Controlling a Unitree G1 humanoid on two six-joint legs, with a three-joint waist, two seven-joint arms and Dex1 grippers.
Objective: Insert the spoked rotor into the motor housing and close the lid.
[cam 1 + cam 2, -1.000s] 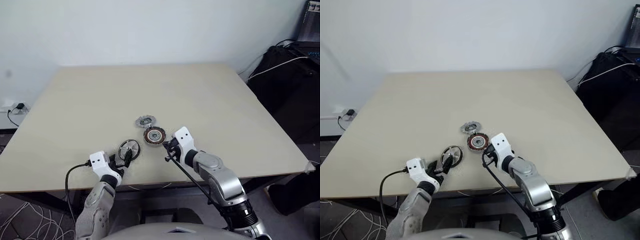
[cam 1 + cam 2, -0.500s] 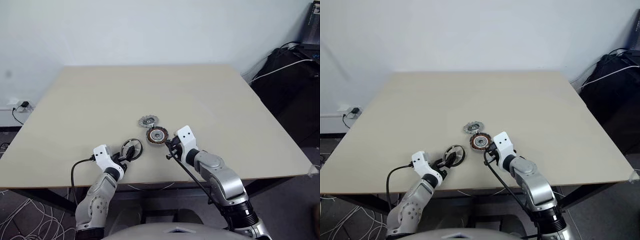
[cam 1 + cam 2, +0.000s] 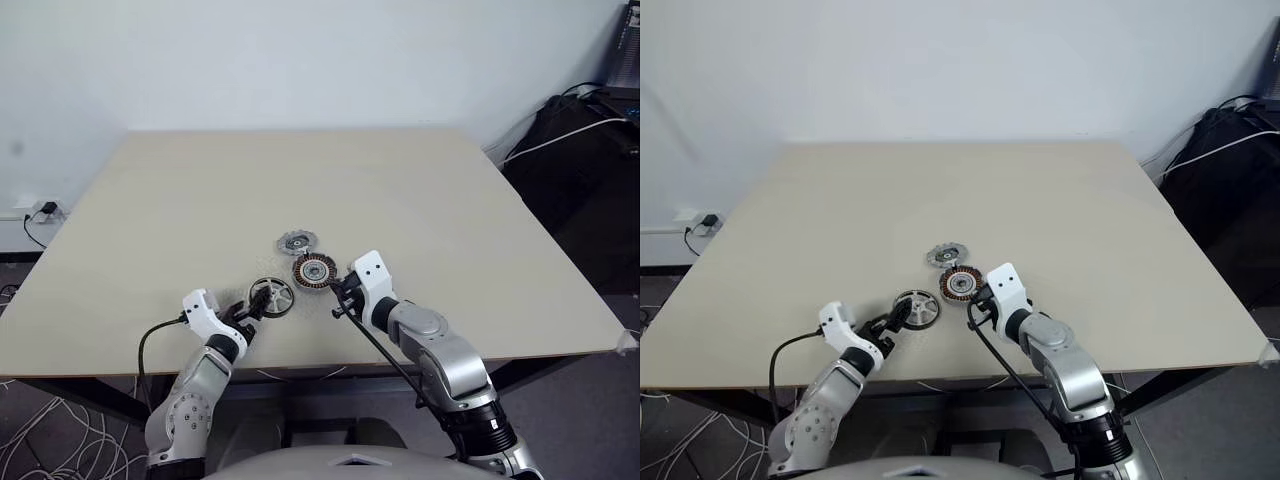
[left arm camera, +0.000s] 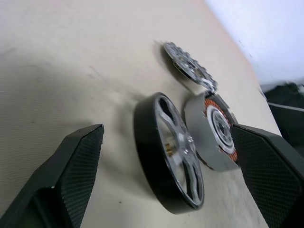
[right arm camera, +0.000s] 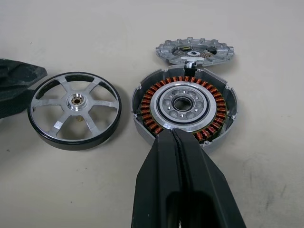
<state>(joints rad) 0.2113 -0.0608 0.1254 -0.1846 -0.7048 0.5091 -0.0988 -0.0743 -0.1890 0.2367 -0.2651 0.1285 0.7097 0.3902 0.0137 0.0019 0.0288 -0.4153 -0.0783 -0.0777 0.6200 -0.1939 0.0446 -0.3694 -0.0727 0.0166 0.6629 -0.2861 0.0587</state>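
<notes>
The spoked rotor, a dark-rimmed wheel with a silver spoked face, lies flat on the table near the front edge. Just to its right sits the motor housing, copper windings ringing a pale centre. The notched lid rests against the housing's far rim. My left gripper is open, with one finger on each side of the rotor; I cannot tell whether they touch it. My right gripper is shut and empty, its tip at the near edge of the housing.
The beige table stretches far behind the parts. A black cable runs along my right arm over the front edge. Dark bags and cables lie beyond the table's right side.
The rotor has shifted a little to the right, toward the housing, and now lies flatter. My left wrist has rolled. The right gripper has stayed in place.
</notes>
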